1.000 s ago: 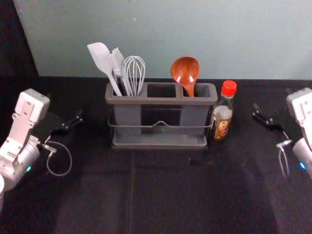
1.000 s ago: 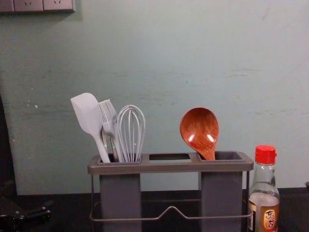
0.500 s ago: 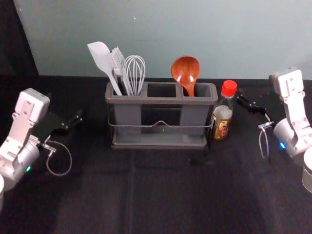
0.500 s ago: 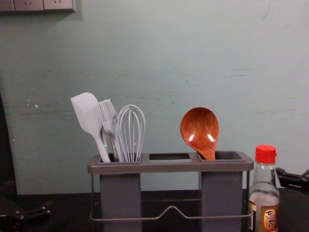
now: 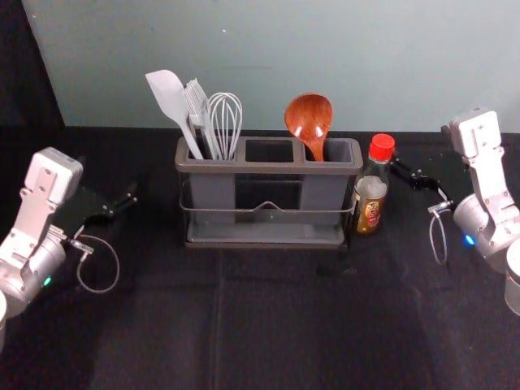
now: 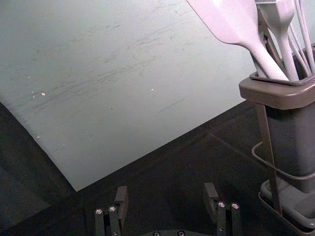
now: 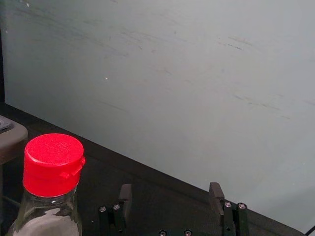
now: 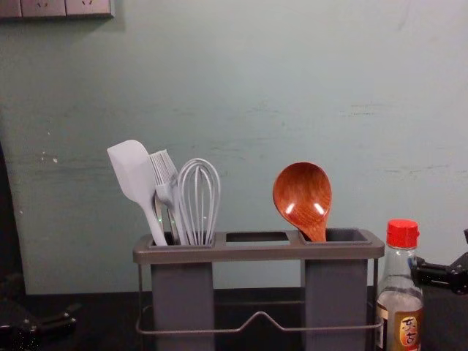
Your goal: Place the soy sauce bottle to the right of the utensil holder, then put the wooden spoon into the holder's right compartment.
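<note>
Have the right gripper (image 5: 396, 165) out over the table (image 5: 284, 325), close to the right side of the soy sauce bottle (image 5: 370, 203), about level with its neck in the chest view. Have its fingers (image 7: 126, 199) spread well apart. Cannot tell about any touch between them and the glass. See the bottle upright and red-capped just left of these fingers, outside the gap between them, on the table to the right of the utensil holder (image 5: 268, 168).

See the holder farther left of the same fingers, close beside the bottle. Also to their left, see the wooden spoon (image 5: 309, 115), with bowl up and handle down in the holder's right compartment (image 8: 335, 292), leaning slightly left.

Have the left gripper (image 5: 134, 193) idle over the table, to the left of the holder, with fingers (image 6: 121, 199) wide apart. To the right of those fingers, see a pale spatula (image 5: 171, 97), a brush (image 5: 197, 101) and a whisk (image 5: 225, 118), all upended in the holder's left compartment (image 8: 181, 292). Beyond both pairs of fingers, see the grey-green wall (image 5: 268, 49).
</note>
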